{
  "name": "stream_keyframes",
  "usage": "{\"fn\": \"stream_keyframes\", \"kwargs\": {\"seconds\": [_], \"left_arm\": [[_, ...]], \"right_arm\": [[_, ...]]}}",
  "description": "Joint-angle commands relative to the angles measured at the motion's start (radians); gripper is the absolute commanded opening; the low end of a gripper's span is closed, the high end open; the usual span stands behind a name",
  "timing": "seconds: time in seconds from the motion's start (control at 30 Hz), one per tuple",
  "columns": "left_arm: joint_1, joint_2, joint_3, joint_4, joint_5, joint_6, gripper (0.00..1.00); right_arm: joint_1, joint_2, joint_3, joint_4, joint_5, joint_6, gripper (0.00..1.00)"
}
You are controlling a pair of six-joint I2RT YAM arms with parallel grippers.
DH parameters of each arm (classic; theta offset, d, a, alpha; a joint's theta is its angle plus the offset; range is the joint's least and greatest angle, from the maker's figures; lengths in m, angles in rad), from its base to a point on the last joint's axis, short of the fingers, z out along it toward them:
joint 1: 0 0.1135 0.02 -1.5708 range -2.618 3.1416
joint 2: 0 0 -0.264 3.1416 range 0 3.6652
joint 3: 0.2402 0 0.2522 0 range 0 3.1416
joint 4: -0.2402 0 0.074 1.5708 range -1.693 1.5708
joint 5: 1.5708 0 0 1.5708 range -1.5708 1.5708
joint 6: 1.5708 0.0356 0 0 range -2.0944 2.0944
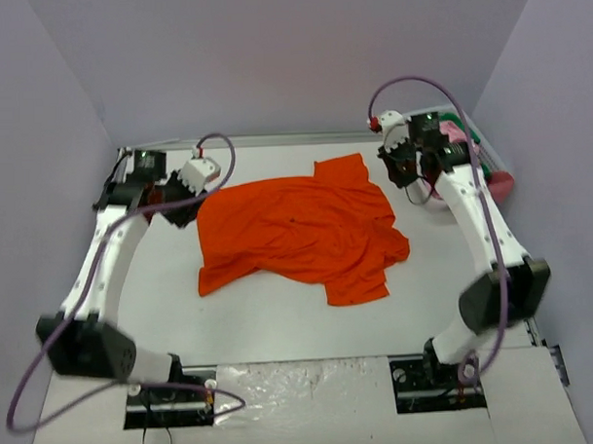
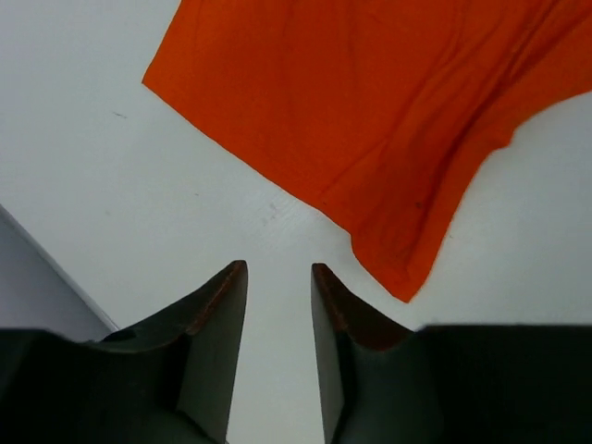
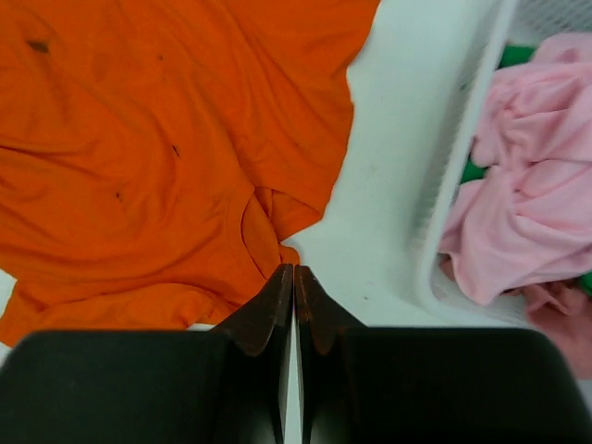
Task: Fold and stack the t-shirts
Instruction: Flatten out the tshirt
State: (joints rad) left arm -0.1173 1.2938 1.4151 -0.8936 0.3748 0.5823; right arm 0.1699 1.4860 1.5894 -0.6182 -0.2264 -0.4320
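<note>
A white worktop (image 1: 281,325) is sitting between pale lilac walls (image 1: 271,57). The orange t-shirt (image 1: 297,227) is lying rumpled mid-worktop, its long axis running left to right and its collar facing the right edge. Bare surface is showing along the near edge. The left gripper (image 2: 278,268) is hovering spread near the shirt's far-left corner. The right gripper (image 3: 293,270) is pressed together beside the collar, near the far-right basket (image 3: 444,185) of pink shirts (image 3: 527,213).

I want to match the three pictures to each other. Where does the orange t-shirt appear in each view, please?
Top external: the orange t-shirt lies spread out, crumpled, in the middle of the white table.
Left wrist: it fills the upper right of the picture, with one corner pointing down.
Right wrist: it covers the left and upper part.
Shared landmark: the white table, seen bare beside the shirt in every view.
</note>
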Motion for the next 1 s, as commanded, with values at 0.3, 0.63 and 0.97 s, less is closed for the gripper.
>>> {"fn": "stream_keyframes", "kwargs": {"seconds": [0.3, 0.63, 0.97], "left_arm": [[0.004, 0.671, 0.27, 0.167, -0.18, -0.289, 0.02], [0.005, 0.823, 0.392, 0.176, -0.223, -0.32, 0.02], [0.004, 0.898, 0.43, 0.153, -0.209, -0.34, 0.02]], "right_arm": [[0.025, 0.529, 0.303, 0.026, 0.073, 0.056, 0.0], [0.033, 0.761, 0.454, 0.026, 0.098, 0.056, 0.0], [0.04, 0.885, 0.509, 0.028, 0.094, 0.056, 0.0]]}}
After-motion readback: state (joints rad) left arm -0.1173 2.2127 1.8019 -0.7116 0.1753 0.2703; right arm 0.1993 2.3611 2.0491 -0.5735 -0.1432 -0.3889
